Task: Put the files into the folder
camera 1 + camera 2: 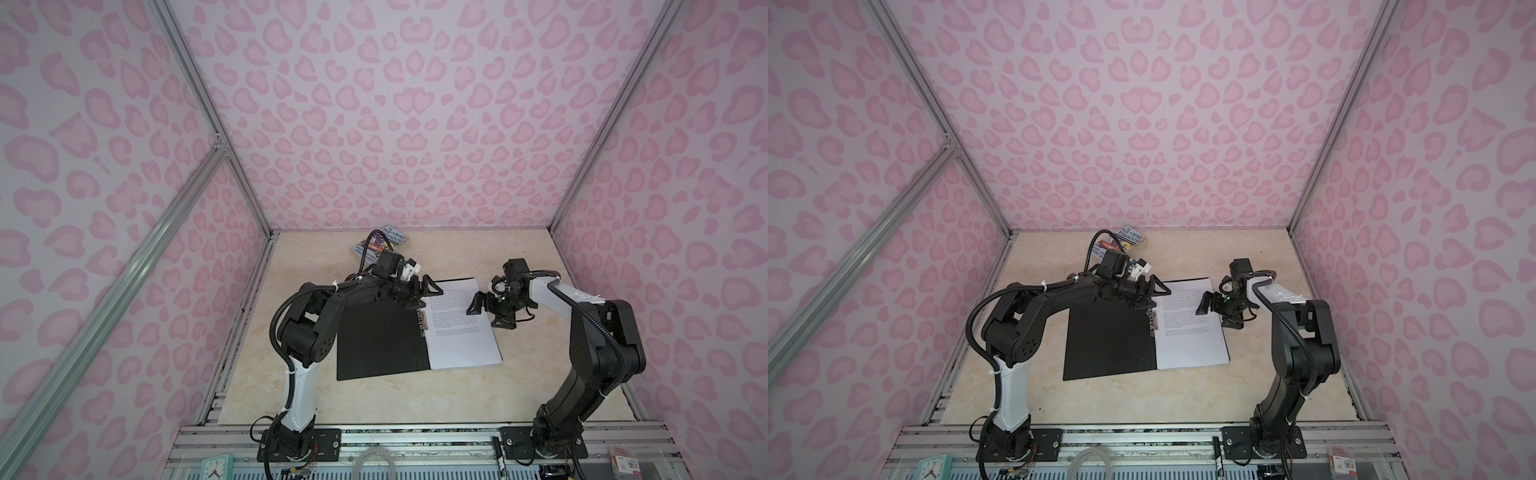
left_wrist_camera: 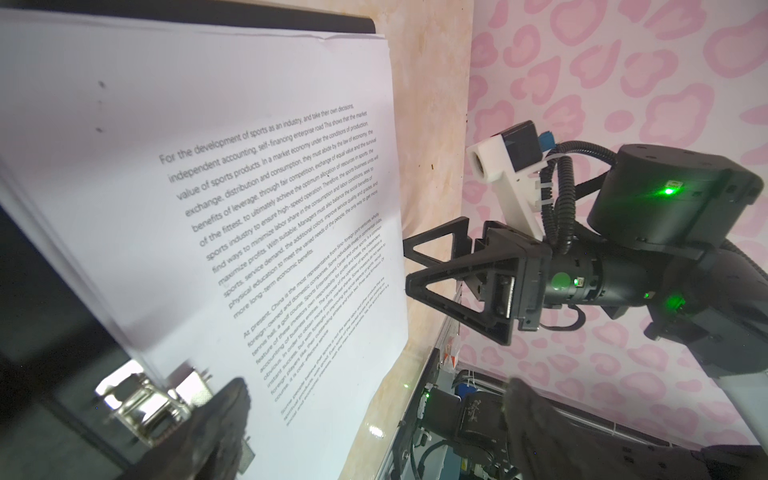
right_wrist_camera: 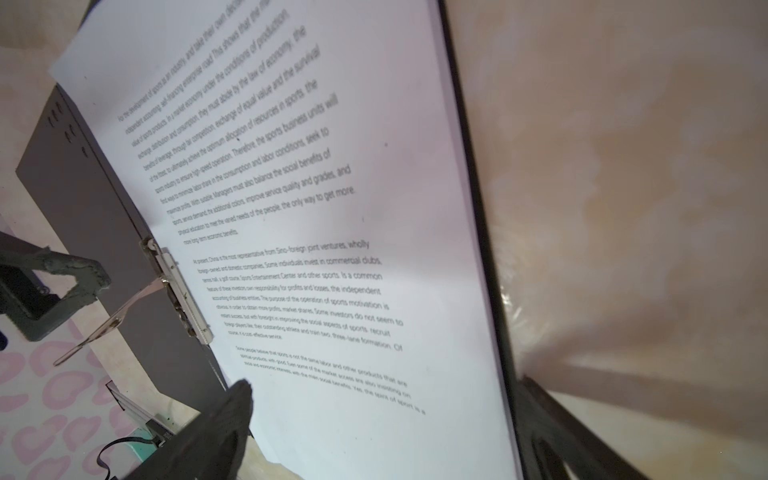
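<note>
The folder (image 1: 382, 340) lies open flat on the table in both top views, black inside up, with a metal clip (image 1: 423, 322) at its spine. The files (image 1: 461, 328), a stack of white printed sheets, rest on the folder's right half (image 1: 1192, 332), their left edge along the clip. My left gripper (image 1: 426, 296) hovers open over the far end of the spine, holding nothing. My right gripper (image 1: 486, 313) stands open at the files' right edge, empty. In the right wrist view the clip's lever (image 3: 104, 328) is raised beside the files (image 3: 332, 166). The left wrist view shows the files (image 2: 208, 187) and clip (image 2: 153, 407).
A colourful paperback book (image 1: 384, 243) lies at the back of the table behind the left arm. Pink patterned walls close in three sides. Aluminium rails (image 1: 415, 436) and the arm bases run along the front edge, with a small clock (image 1: 216, 467) below.
</note>
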Motion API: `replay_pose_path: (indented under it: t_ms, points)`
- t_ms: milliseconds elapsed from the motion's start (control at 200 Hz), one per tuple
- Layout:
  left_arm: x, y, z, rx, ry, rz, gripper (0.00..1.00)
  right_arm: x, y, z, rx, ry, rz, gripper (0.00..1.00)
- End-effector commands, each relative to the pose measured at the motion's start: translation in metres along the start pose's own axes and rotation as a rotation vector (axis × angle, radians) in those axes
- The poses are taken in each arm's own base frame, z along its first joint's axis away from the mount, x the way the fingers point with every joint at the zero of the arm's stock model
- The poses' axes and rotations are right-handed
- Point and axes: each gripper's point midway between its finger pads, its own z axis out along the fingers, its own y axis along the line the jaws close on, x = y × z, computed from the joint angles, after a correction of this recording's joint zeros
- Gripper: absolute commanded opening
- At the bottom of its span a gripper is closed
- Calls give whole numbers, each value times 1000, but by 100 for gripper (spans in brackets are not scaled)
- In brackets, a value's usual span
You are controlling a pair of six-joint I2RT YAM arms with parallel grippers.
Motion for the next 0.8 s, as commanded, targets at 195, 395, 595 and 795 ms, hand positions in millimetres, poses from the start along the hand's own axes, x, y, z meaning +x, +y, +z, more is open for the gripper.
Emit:
replay_pose_path:
  t_ms: [195, 395, 595, 795]
  points:
    - [-8, -4, 3, 21, -4, 3, 97, 5, 8, 6, -2, 21, -43, 98]
    - [-10, -7, 3, 27, -4, 0, 97, 6, 9, 7, 19, 27, -75, 98]
    - [0, -8, 0, 31, 8, 0, 97, -8, -7, -13, 155, -66, -72, 98]
    - [2, -30, -19, 25, -23, 59, 97, -40, -1, -80, 347, -353, -136, 98]
